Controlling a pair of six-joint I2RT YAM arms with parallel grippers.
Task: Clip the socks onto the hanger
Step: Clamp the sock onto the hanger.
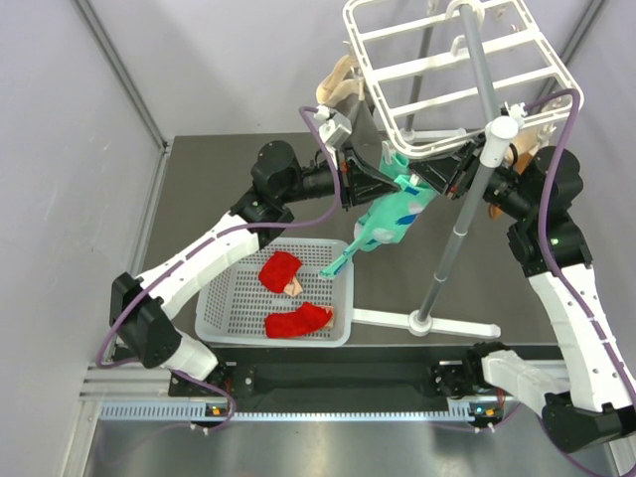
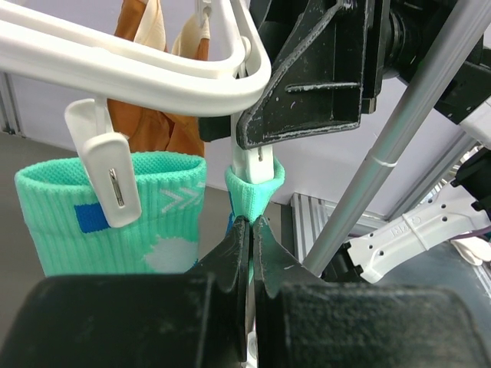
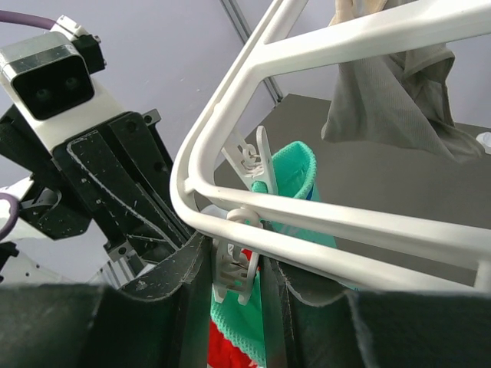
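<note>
Pinching mint-green sock (image 2: 165,222) cuff: left tool (image 2: 251,226) fully closed, under hanger (image 3: 307,230) near edge; right tool (image 3: 236,261) slightly parted, squeezing clip (image 3: 230,280); red socks (image 1: 281,270) in basket (image 1: 224,298), near left.

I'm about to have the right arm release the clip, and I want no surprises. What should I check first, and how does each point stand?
1. Hold of the left gripper on the cuff of the second mint sock: ok, shut on it.
2. Squeeze of the right gripper on the clip under the hanger frame: ok.
3. Cuff seated between that clip's jaws: cannot tell. The cuff meets the clip's lower end, but the bite is hidden.
4. Hold on the first mint sock by the neighbouring clip: ok.
5. Hanging of the red socks: not ok, both lie in the basket.
</note>
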